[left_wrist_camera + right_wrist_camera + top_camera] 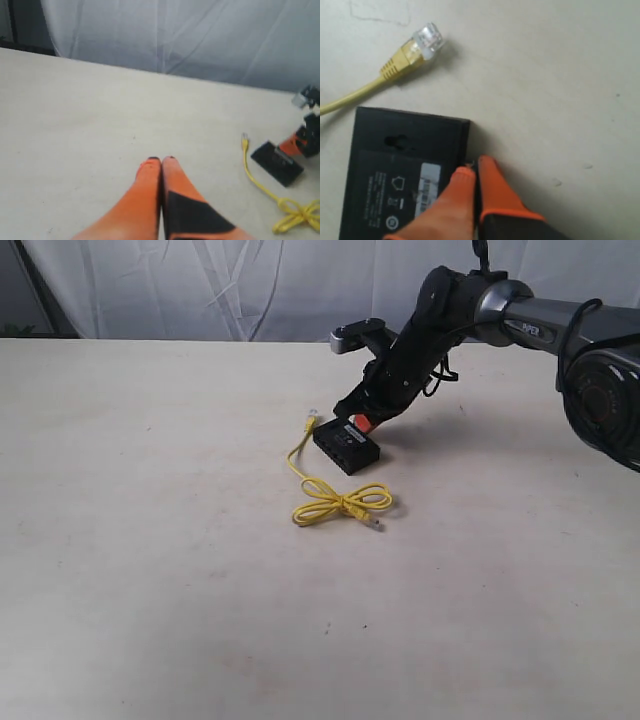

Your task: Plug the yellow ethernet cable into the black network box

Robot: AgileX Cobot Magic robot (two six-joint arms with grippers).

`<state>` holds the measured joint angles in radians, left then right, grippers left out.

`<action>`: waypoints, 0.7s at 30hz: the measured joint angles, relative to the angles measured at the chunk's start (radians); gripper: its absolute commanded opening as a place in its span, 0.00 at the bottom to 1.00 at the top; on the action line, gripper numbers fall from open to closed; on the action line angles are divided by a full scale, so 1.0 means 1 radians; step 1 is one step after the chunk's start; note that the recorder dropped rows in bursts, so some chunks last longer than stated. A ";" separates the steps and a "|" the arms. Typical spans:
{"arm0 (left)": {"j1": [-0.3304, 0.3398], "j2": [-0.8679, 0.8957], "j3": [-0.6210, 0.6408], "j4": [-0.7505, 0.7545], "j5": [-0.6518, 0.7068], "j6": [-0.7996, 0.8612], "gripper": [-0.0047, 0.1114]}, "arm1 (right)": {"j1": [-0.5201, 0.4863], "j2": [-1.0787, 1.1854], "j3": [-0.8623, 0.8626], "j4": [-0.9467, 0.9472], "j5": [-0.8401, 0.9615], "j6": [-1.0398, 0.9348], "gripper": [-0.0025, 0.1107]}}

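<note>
Starting far left with the left gripper (161, 160): orange fingers (147, 182) pressed flat together, nothing between them, pointing out over the pale counter (150, 540). Not touching the surface, well above it.

Moving toward the middle now, and there, the yellow ethernet cable (340, 503), lying loose on the counter, tied in a bow-like loop just in front of the black network box (346, 448). One clear plug (312, 419) up at the left end of the box, just beside its corner, apart from it, not inserted. Then the other plug (376, 523), poking out at the bow's lower right, clear of the box. Thin yellow run curving from the upper plug down past the box's left side into the bow.

On to the box itself: flat on the counter, set at an angle, white label (430, 177) facing up. Ports only faintly visible.

Then the right gripper (474, 167), down at the box's far-right edge. Fingers (495, 187) closed against each other, tips right at the rim, one overlapping the top beside the label, the other just past the edge. Nothing visibly clamped between them. Behind it the right arm (430, 325), slanting down from the upper right, with a white curtain (250, 285) at the back.
</note>
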<state>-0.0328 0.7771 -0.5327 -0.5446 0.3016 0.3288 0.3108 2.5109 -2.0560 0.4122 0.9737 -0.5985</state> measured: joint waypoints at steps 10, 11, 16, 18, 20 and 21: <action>-0.072 0.652 -0.411 -0.179 0.302 0.270 0.27 | 0.001 0.019 -0.001 0.017 -0.086 -0.066 0.01; -0.095 0.687 -0.433 -0.191 0.294 0.278 0.32 | 0.001 0.021 -0.001 0.020 -0.091 -0.072 0.01; -0.168 0.874 -0.571 -0.237 0.323 0.286 0.53 | 0.001 0.022 -0.001 0.035 -0.101 -0.080 0.01; -0.182 0.946 -0.628 -0.241 0.339 0.289 0.57 | 0.001 0.023 -0.001 0.045 -0.101 -0.082 0.01; -0.197 1.017 -0.686 -0.241 0.348 0.291 0.58 | 0.001 0.025 -0.001 0.055 -0.101 -0.082 0.01; -0.206 1.048 -0.712 -0.241 0.351 0.293 0.57 | 0.001 0.025 -0.001 0.060 -0.101 -0.085 0.01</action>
<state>-0.2388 1.8255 -1.2450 -0.7854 0.6521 0.6216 0.3114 2.5356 -2.0574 0.4717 0.8726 -0.6835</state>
